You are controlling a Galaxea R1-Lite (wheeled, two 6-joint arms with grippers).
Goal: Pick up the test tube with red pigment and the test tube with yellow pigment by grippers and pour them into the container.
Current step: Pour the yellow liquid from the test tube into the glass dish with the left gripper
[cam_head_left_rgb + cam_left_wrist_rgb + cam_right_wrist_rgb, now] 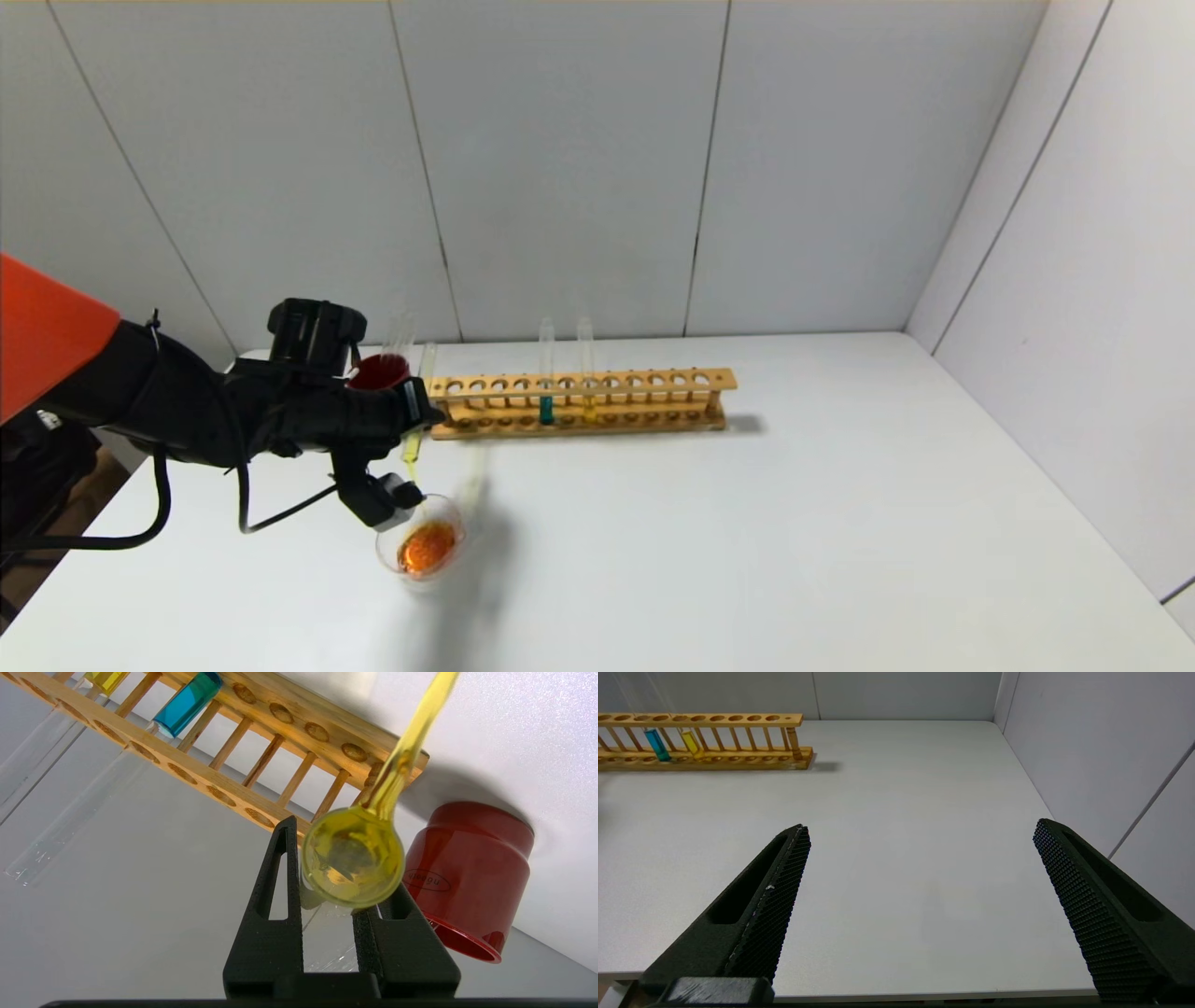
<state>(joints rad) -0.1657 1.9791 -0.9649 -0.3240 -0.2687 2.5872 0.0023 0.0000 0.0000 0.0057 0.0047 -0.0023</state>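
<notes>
Grey panels are enclosing a white tabletop [747, 523]. Over its left part, the left gripper [327, 914] is clamping the test tube with yellow pigment [355, 858] above the container [422, 549]. The glass is likely light, slippery and fragile: grip mid-shaft, gently. The right gripper [920, 905] is hanging with jaws spread wide.

Lab bench: wooden test-tube rack [583, 403], coloured liquids, white table [840, 523], grey panels.

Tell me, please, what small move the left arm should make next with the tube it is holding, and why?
Probably tip the yellow tube a little further. The left gripper grips it tilted, mouth over the glass dish, which already holds orange-red liquid. Yellow liquid still sits at the tube's mouth, so the pour looks unfinished. The right gripper hangs open over bare table.
</notes>
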